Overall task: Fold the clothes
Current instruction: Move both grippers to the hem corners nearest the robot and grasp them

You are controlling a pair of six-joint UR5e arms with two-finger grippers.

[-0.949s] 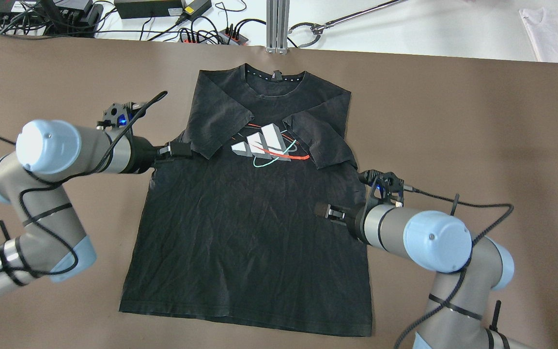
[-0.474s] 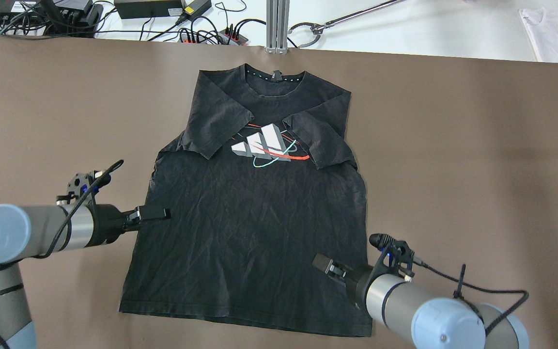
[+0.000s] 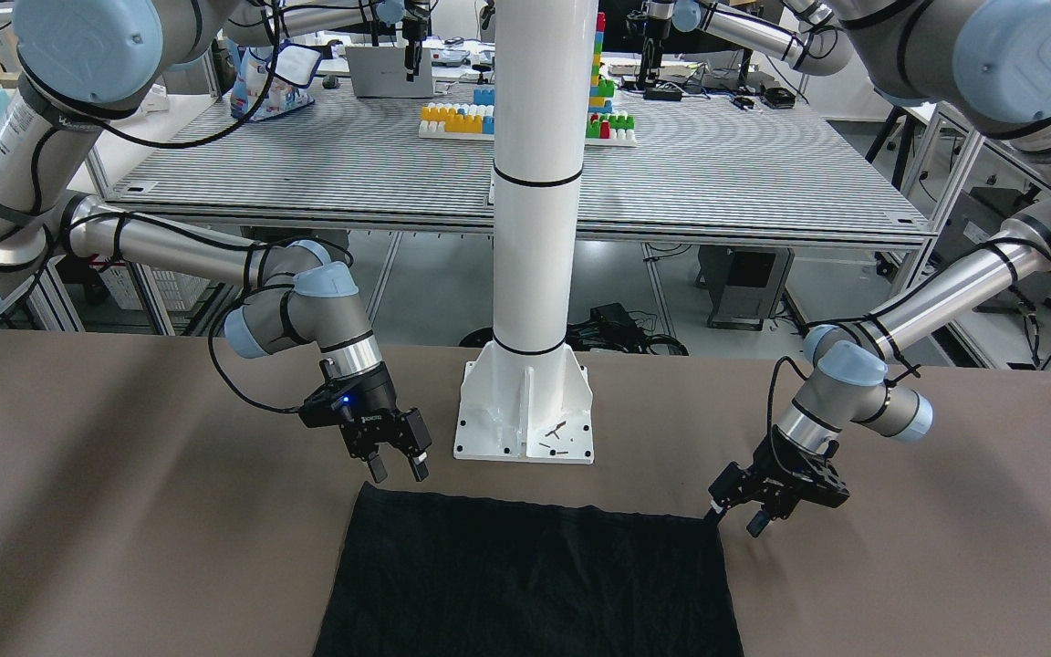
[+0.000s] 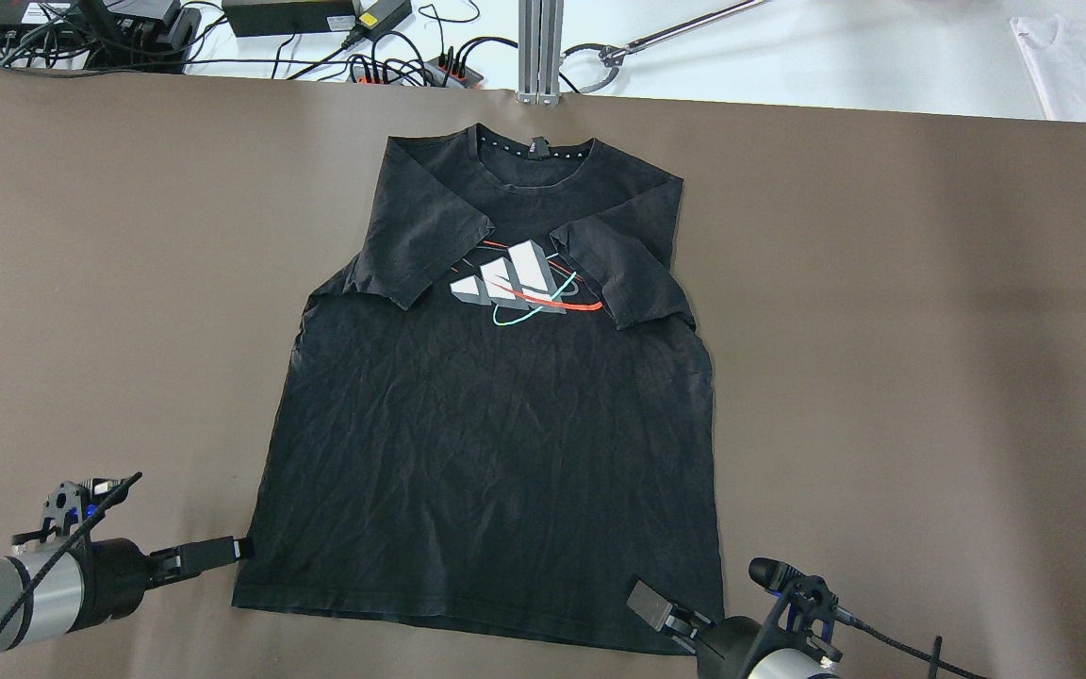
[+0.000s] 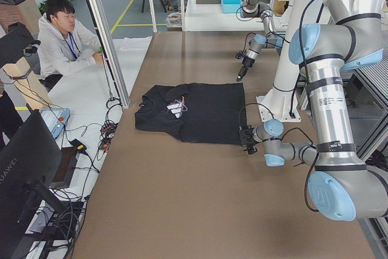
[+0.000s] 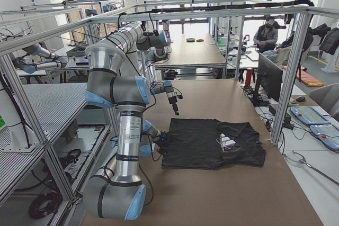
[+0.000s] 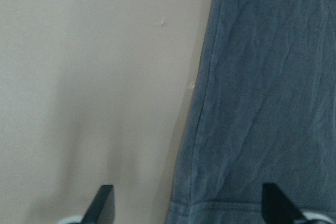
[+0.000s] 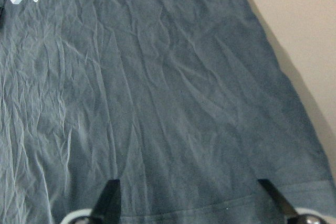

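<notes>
The clothes are one black T-shirt [image 4: 496, 453] with a white and red chest print, lying flat on the brown table with both sleeves folded inward. Its hem edge shows near the pole in the front-facing view [image 3: 525, 584]. My left gripper [image 4: 239, 547] is open at the hem's left corner, low over the table [image 3: 733, 520]. In the left wrist view the shirt's side edge and hem corner [image 7: 252, 129] lie between its fingers. My right gripper [image 4: 651, 605] is open above the fabric near the hem's right corner [image 3: 398, 470]. Wrinkled cloth [image 8: 173, 103] fills the right wrist view.
A white pole on its base plate [image 3: 525, 411] stands just behind the hem. Cables and power strips [image 4: 317, 28] line the far edge, and a white cloth [image 4: 1080, 66] lies at the far right. A person [image 5: 60, 40] sits at the table's far side.
Both arms have drawn back from the sleeve level to the hem corners. The shirt lies as before, and neither gripper holds anything.
</notes>
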